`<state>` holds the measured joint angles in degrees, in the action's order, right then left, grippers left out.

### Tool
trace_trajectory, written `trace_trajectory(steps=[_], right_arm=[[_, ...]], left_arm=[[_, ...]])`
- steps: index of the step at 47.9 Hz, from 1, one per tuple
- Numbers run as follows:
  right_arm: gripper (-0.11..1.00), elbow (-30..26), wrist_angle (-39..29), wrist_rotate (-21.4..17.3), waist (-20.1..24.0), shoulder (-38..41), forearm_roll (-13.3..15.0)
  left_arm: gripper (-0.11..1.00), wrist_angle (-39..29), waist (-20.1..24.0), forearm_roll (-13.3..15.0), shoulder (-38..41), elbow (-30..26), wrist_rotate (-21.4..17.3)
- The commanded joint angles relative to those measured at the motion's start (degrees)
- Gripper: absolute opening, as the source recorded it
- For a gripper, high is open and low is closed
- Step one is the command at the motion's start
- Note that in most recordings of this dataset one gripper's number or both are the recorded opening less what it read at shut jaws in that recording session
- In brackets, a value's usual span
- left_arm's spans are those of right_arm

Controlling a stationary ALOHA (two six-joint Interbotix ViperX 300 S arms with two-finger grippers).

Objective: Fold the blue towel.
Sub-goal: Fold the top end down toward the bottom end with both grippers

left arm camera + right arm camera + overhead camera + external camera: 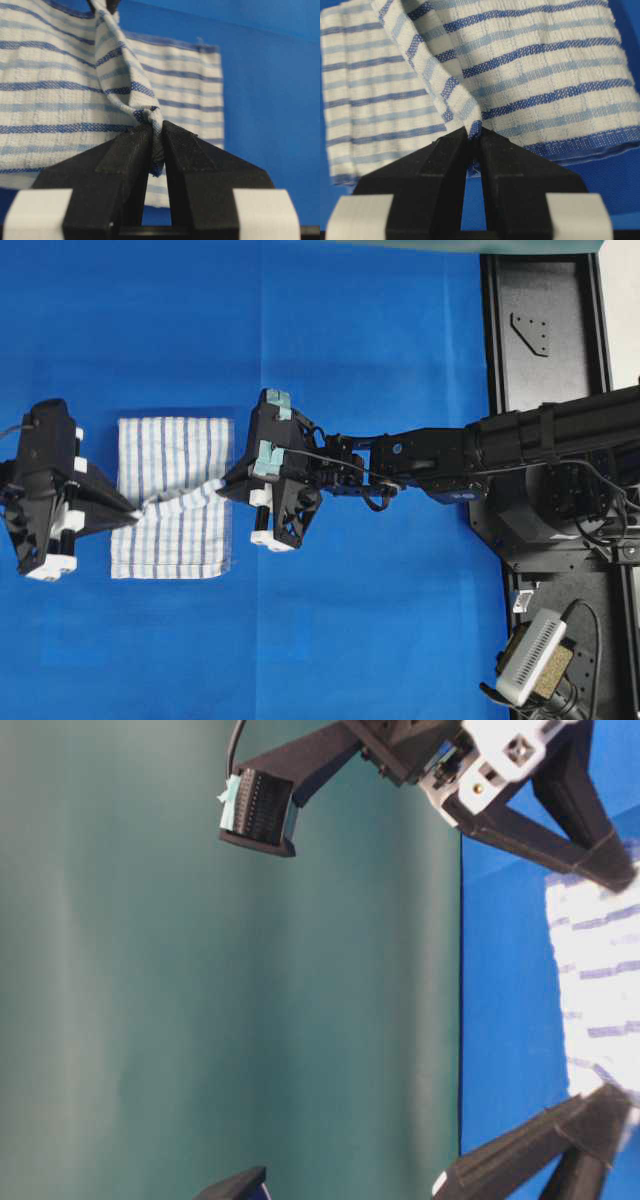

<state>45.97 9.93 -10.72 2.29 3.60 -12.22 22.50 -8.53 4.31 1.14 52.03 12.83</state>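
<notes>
The blue towel (172, 495), white with blue stripes, lies on the bright-blue table covering (350, 330) left of centre. A raised ridge of cloth runs across its middle between the two grippers. My left gripper (133, 510) is at the towel's left edge, shut on a bunched fold of the towel (152, 120). My right gripper (224, 487) is at the right edge, shut on the other end of that fold (474, 127). In the table-level view the towel (598, 990) shows at the right, between both pairs of black fingers (590, 855).
A black mounting plate (545, 330) and the right arm's base (560, 500) stand along the right side. A small grey device (530, 658) sits at the lower right. A dull green backdrop (230, 1020) fills the table-level view.
</notes>
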Motion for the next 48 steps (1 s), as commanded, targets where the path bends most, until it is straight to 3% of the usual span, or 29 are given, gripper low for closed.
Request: trace_trajectory(steps=[1,23,40,48], right_arm=[[0.23,-0.7,-0.3,-0.2,0.8,-1.1,-0.1],[0.23,-1.8,-0.9,-0.4,2.5,-0.3,-0.2],[0.23,-1.8,-1.1,-0.4,4.3,0.7,-2.4],[0.28,-1.8,-1.1,-0.4,4.3,1.1,-2.4]], left_arm=[[0.07,0.5,-1.1,0.0,-0.5,-1.0,0.1],[0.07,-0.2,-2.2,0.0,-0.4,-0.6,0.1],[0.07,-0.4,-3.8,0.0,0.3,-0.8,-0.3],[0.07,-0.4,-3.8,0.0,0.9,-1.1,-0.5]])
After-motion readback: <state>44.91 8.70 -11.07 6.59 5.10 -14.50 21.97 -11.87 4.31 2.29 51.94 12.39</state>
